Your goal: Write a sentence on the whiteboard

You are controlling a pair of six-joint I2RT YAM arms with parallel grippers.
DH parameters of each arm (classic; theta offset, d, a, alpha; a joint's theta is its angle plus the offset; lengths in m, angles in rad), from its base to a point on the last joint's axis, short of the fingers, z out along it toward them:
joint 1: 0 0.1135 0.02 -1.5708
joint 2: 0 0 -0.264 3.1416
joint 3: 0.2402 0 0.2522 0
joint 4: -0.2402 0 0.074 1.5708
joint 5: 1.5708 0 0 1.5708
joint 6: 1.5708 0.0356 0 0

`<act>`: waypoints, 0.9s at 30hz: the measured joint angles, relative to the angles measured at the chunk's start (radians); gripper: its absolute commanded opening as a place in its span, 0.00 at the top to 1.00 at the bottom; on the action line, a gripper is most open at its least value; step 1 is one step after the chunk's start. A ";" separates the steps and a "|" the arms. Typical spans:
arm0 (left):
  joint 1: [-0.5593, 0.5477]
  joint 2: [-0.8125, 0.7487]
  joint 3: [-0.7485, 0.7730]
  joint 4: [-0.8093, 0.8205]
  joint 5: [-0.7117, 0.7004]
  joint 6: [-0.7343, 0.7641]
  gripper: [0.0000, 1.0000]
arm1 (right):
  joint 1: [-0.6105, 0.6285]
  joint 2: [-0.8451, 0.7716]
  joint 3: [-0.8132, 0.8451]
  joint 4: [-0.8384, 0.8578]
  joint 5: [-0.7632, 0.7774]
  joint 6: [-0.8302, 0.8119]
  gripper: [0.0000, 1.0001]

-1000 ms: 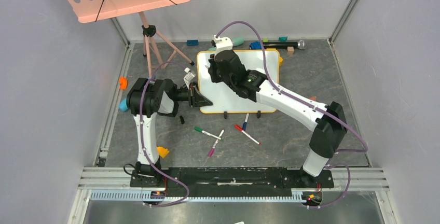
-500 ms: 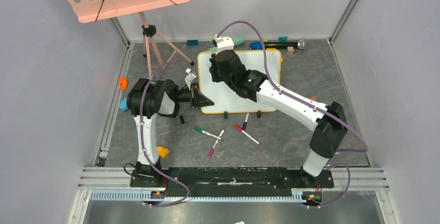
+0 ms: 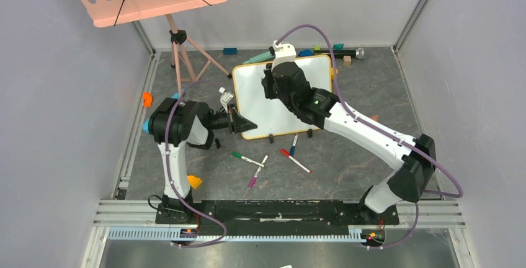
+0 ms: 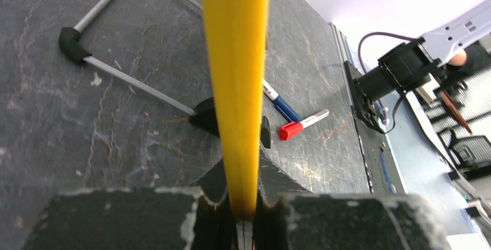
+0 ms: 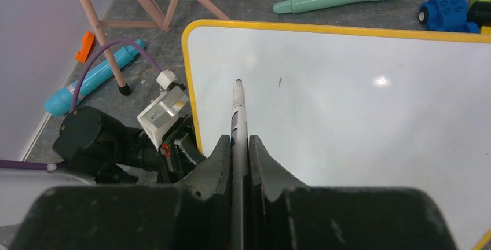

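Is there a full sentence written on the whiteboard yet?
No, in the right wrist view the whiteboard is blank white apart from one tiny dark mark beside the marker tip.

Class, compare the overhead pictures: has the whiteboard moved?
Yes. The whiteboard has turned counterclockwise, its top edge no longer parallel to the back wall.

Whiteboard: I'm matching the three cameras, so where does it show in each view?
Top external: whiteboard at centre, skewed, partly under the right arm.
Left wrist: only its yellow rim, edge-on, a vertical strip at centre.
Right wrist: its white face fills centre and right, behind the marker.
Shared landmark: the left gripper clamping the left rim.
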 measured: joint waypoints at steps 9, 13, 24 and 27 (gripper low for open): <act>0.047 -0.081 -0.128 0.005 -0.147 0.030 0.98 | -0.001 -0.019 -0.023 -0.004 0.003 0.002 1.00; 0.064 -0.084 -0.126 0.006 -0.162 0.031 0.98 | -0.001 -0.021 -0.027 -0.007 0.003 0.006 1.00; 0.066 -0.017 0.006 -0.004 -0.050 -0.007 0.66 | -0.002 -0.023 -0.027 -0.009 0.010 0.007 1.00; 0.066 -0.016 0.008 -0.001 -0.027 -0.007 0.52 | -0.004 -0.023 -0.027 -0.010 0.010 0.007 1.00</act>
